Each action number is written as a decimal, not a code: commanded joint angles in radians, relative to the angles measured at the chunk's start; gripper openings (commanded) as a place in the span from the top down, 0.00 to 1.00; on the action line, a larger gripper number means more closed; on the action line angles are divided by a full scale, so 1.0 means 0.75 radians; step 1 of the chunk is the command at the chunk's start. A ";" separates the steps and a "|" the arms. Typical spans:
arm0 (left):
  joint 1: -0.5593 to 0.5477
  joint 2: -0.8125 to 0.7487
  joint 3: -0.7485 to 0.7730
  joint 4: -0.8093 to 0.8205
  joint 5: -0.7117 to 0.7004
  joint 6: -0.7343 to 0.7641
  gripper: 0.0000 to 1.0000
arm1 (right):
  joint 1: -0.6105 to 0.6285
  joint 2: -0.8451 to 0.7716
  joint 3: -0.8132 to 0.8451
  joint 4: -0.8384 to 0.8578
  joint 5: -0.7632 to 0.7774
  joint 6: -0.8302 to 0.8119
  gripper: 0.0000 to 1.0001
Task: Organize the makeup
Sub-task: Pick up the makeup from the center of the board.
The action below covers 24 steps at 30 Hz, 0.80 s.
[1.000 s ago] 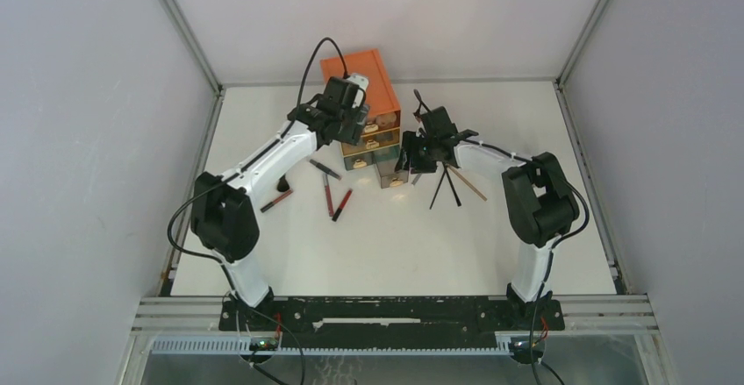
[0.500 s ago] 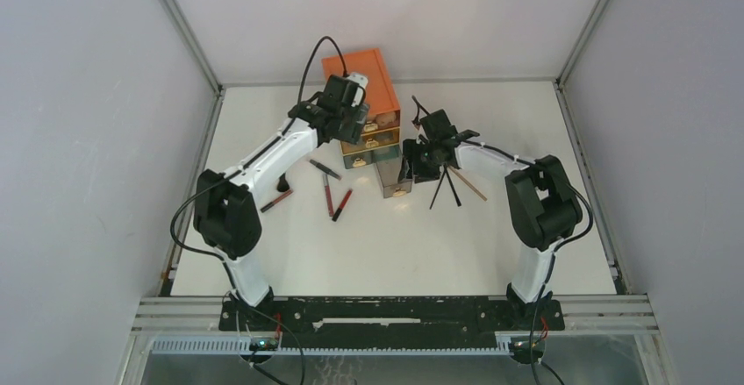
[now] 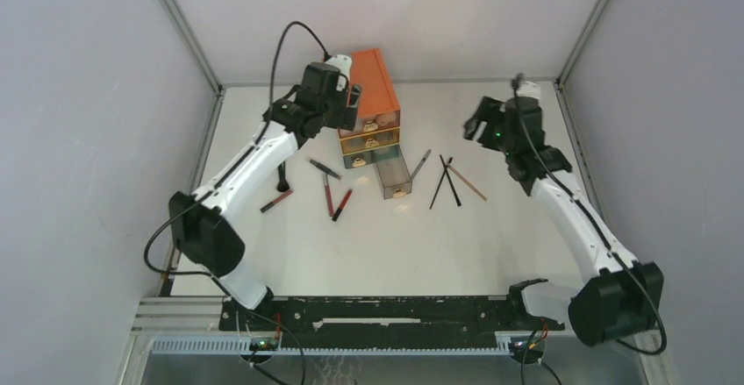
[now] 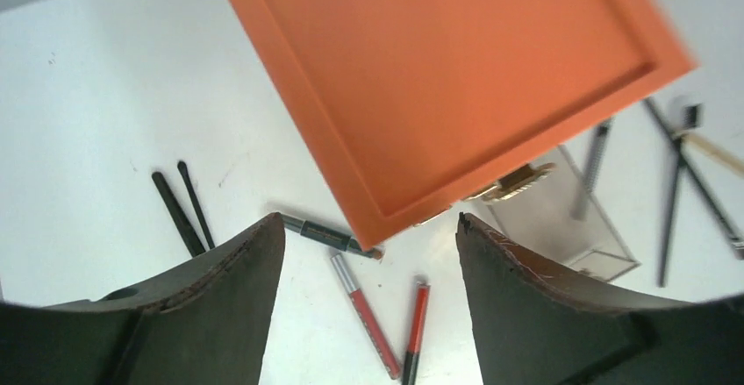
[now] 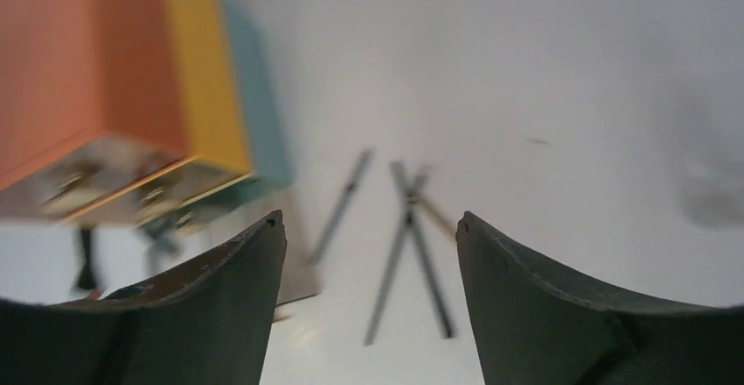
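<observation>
Our right gripper (image 5: 369,220) spread wide at the bottom edge, we look down on blurred, crossed black brushes (image 5: 411,253), a grey stick (image 5: 340,205) just beside them, orange chest (image 5: 96,78) at left

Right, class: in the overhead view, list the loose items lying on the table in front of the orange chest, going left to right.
lone reddish pencil → two red pencils → pulled-out clear drawer → grey brush → crossed black brushes → wooden-handled brush
</observation>
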 commanded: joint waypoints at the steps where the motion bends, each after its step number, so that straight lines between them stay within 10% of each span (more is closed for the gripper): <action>1: 0.009 -0.208 0.102 0.063 0.050 -0.059 0.22 | -0.176 -0.141 -0.174 -0.014 0.338 -0.011 0.18; 24: 0.011 -0.417 -0.171 0.065 0.119 -0.122 0.08 | -0.566 0.476 -0.021 0.067 0.346 -0.180 0.06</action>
